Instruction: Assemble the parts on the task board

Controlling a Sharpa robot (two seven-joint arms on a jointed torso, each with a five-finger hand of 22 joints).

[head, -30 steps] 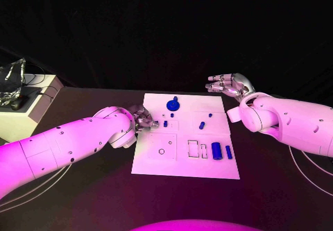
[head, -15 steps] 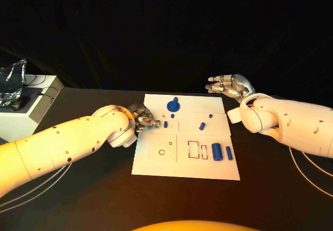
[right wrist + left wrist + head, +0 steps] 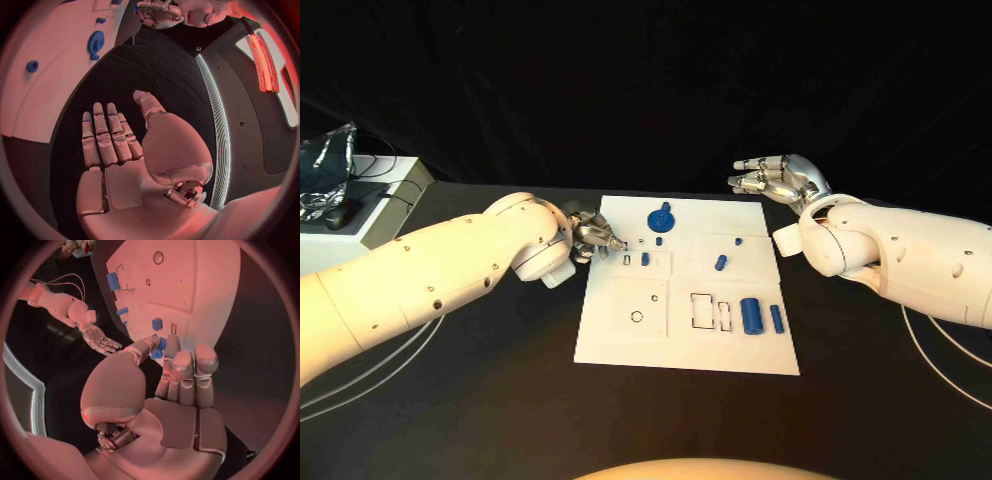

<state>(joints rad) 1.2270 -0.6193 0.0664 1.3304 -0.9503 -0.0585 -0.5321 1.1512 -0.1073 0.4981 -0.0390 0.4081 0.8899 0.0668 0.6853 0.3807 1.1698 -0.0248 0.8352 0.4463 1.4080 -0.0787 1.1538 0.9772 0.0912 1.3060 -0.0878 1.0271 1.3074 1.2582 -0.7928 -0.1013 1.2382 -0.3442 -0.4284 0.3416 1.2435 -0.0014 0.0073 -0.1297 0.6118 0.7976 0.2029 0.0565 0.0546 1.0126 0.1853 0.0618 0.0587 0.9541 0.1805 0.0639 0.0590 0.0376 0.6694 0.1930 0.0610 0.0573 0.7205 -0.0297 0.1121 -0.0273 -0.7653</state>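
One small blue plastic peg (image 3: 157,349) is pinched between thumb and fingertip of the left hand (image 3: 593,239), over the white task board's (image 3: 687,340) left edge beside its small upper slots. Risk: shallow pinch, peg could twist or drop on insertion. Right hand (image 3: 776,178) hovers off the board's far right corner, fingers apart, empty.

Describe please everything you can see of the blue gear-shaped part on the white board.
The blue gear-shaped part is a round, toothed disc of matte, plastic-looking material, with a small blue tab at its far edge. It lies flat near the far edge of the task board, slightly left of the middle. Neither hand touches it; the left hand works nearby at the board's left edge.
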